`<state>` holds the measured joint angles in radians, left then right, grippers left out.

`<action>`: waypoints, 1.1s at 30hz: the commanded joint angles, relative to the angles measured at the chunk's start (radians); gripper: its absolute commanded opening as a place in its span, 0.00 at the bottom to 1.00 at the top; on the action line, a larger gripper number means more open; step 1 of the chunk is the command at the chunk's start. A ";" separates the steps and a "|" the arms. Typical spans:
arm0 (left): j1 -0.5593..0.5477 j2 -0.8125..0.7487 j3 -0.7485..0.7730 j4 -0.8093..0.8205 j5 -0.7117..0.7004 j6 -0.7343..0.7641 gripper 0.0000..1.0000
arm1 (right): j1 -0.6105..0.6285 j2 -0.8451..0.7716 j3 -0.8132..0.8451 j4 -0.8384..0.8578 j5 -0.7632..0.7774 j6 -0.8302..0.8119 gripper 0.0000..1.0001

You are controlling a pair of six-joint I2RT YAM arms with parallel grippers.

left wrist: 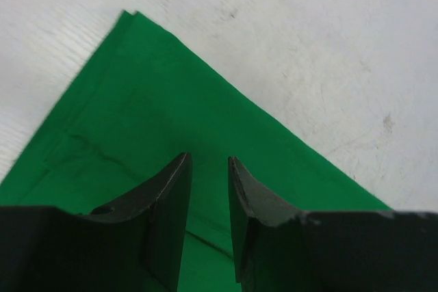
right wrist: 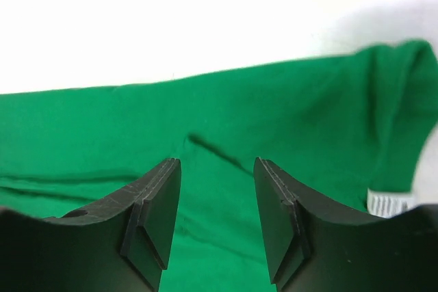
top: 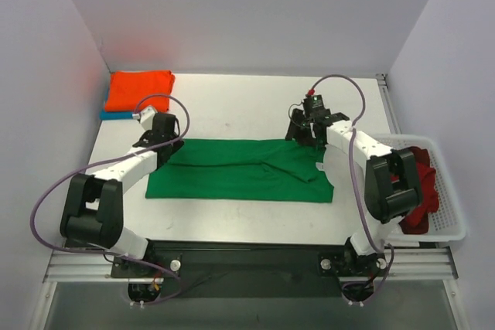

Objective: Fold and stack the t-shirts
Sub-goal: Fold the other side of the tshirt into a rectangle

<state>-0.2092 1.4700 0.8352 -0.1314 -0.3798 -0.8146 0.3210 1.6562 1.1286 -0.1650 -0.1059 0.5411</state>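
Observation:
A bright green t-shirt lies flat on the white table, folded into a long band. My left gripper hovers over its back left corner, open, with only green cloth showing below the gap between its fingers. Over the shirt's back right part, my right gripper is open too and holds nothing; the shirt lies creased under it. An orange t-shirt lies folded at the back left on top of a teal-blue one. Dark red t-shirts are heaped in the basket.
The white plastic basket stands at the table's right edge, beside the right arm. White walls close in the table at the back and on both sides. A white label shows at the green shirt's right end.

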 commanded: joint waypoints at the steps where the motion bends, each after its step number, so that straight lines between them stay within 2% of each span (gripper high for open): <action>1: -0.038 0.058 0.051 0.055 0.063 0.017 0.39 | 0.016 0.082 0.075 -0.030 -0.028 -0.081 0.48; 7: -0.091 0.124 0.061 0.090 0.143 0.025 0.38 | 0.072 0.206 0.140 -0.025 -0.003 -0.102 0.52; 14: -0.134 0.124 0.062 0.087 0.144 0.038 0.39 | 0.133 0.240 0.120 -0.024 0.070 -0.087 0.51; 18: -0.140 0.113 0.062 0.078 0.140 0.049 0.39 | 0.148 0.223 0.099 -0.022 0.098 -0.070 0.34; 21: -0.141 0.107 0.061 0.073 0.144 0.054 0.39 | 0.159 0.195 0.073 -0.022 0.103 -0.059 0.16; 23: -0.142 0.107 0.061 0.075 0.145 0.057 0.39 | 0.168 0.172 0.050 -0.019 0.103 -0.047 0.11; 26: -0.142 0.108 0.058 0.075 0.150 0.060 0.39 | 0.182 0.137 0.011 -0.016 0.103 -0.026 0.07; 33: -0.150 0.121 0.061 0.078 0.160 0.069 0.39 | 0.256 0.056 -0.053 0.005 0.146 0.017 0.07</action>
<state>-0.3511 1.6001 0.8570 -0.0963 -0.2310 -0.7643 0.5472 1.7699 1.0904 -0.1535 -0.0105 0.5274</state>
